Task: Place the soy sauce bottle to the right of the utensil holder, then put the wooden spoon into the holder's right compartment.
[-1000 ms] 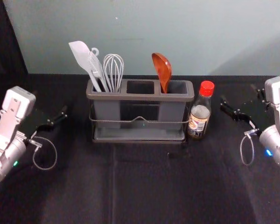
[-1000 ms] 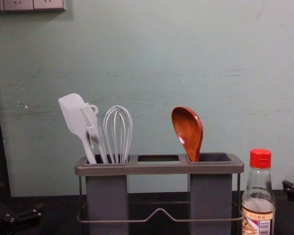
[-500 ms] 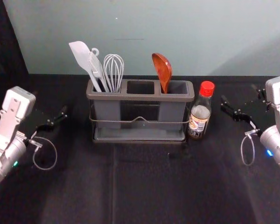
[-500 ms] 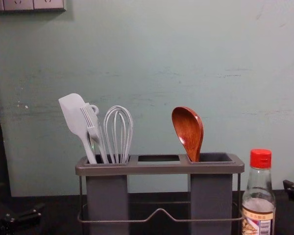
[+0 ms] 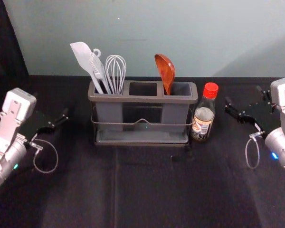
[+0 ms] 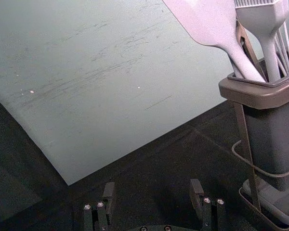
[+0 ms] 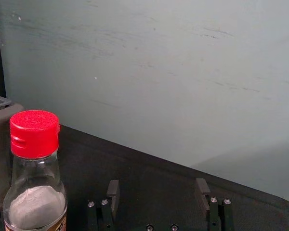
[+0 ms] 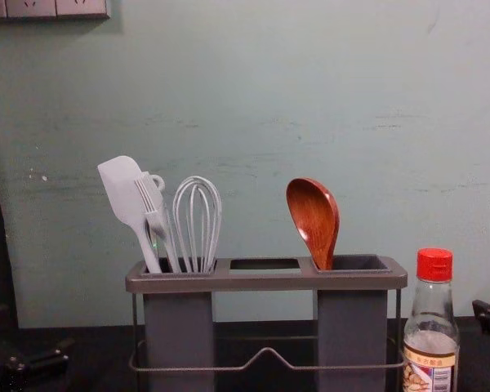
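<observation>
Utensil holder [image 5: 142, 99] and contents, on a dark worktop [image 5: 147, 190]. The left compartment [image 8: 178, 327] contains a pale spatula [image 8: 122, 189], a brush [image 8: 153, 214] and a whisk [image 8: 198, 220], all with their heads upward. The middle opening [image 8: 265, 265] lies between the two outer compartments. The right compartment [image 8: 351, 327] contains the wooden spoon [image 8: 313, 219], bowl uppermost, at its left side. The soy sauce bottle [image 5: 204, 118], red-capped and labelled, stands upright just beside the holder, on the right; whether the two touch cannot be told. The left hand [image 5: 51, 103] is open, above the worktop to the left of the holder; the right hand [image 5: 243, 95] is likewise open, to the right of the bottle. The head view shows the holder's lower tray [image 5: 141, 137]; the chest view adds a socket panel [image 8: 55, 7] high on the wall [image 8: 253, 98]. The left wrist view reveals a brown strip [image 6: 250, 48] between spatula and brush; the right wrist view gives a close aspect of the bottle's clear shoulder, with pale matter visible through the glass
</observation>
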Controlling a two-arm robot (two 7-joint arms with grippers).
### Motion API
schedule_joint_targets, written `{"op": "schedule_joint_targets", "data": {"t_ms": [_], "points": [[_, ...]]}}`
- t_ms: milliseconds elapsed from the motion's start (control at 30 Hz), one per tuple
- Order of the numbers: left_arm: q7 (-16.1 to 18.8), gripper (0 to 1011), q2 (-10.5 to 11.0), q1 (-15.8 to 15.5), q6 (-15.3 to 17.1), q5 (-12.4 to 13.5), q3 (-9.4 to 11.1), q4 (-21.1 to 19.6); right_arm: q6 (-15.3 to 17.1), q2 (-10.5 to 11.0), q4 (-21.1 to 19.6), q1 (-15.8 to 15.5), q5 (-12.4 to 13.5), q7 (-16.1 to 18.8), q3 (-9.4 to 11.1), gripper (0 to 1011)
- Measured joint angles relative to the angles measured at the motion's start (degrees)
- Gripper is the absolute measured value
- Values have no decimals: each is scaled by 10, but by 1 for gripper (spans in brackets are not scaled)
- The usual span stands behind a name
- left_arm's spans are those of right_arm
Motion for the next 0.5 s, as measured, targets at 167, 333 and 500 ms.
{"op": "schedule_joint_targets", "data": {"t_ms": [167,333,500], "points": [[0,1000,0,0,0,0,0,0,0,0,0,0,0,0,0,1003],[0,1000,0,0,0,0,0,0,0,0,0,0,0,0,0,1003],[0,1000,0,0,0,0,0,0,0,0,0,0,0,0,0,1002]]}}
